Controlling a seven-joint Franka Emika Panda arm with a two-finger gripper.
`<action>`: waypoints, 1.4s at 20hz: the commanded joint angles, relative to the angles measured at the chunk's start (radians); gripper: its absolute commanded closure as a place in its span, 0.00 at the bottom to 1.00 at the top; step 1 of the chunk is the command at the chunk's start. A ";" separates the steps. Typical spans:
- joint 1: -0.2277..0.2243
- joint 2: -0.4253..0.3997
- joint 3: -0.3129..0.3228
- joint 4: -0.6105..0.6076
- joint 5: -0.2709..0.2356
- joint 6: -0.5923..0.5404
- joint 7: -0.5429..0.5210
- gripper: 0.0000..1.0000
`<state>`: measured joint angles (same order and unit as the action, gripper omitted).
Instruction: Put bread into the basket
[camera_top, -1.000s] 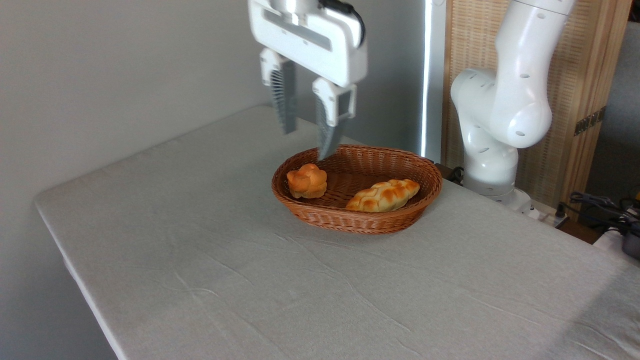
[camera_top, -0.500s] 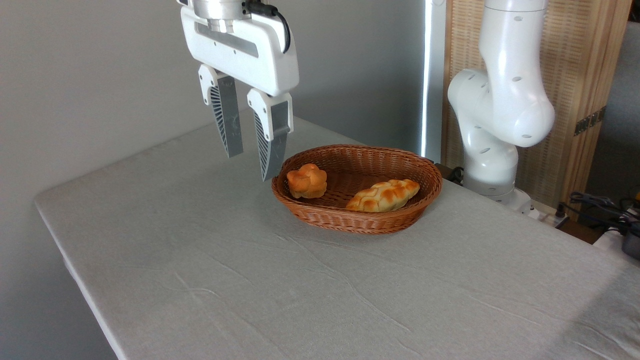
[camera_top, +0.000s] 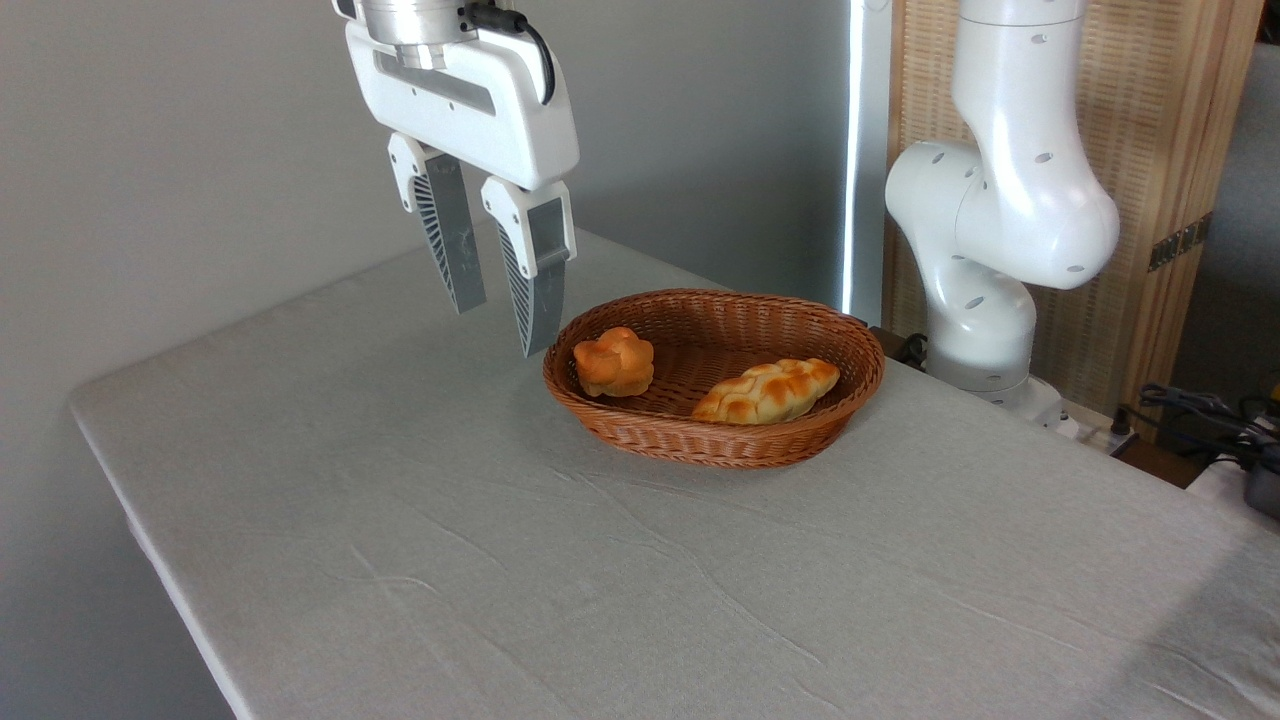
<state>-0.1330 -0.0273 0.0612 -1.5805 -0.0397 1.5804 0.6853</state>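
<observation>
A table (camera_top: 420, 560) draped in pale grey cloth fills most of the view, its near and right edges cut off by the frame. The white arm (camera_top: 1010, 200) is cropped at the top. The gripper (camera_top: 497, 328) is seen raised above the table just left of the basket (camera_top: 700, 440), its jaws parted and nothing held between them. The bread (camera_top: 767, 391) lies inside the basket toward the right; a round bun (camera_top: 614, 362) sits at the left end. Both undersides are hidden by wicker.
</observation>
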 joint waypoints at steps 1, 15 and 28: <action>0.007 0.029 0.000 0.047 -0.025 -0.034 0.005 0.00; 0.025 0.020 -0.001 0.031 -0.019 -0.028 0.010 0.00; 0.052 0.030 -0.012 0.022 -0.014 -0.004 0.030 0.00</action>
<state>-0.1011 -0.0023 0.0607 -1.5639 -0.0397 1.5743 0.6988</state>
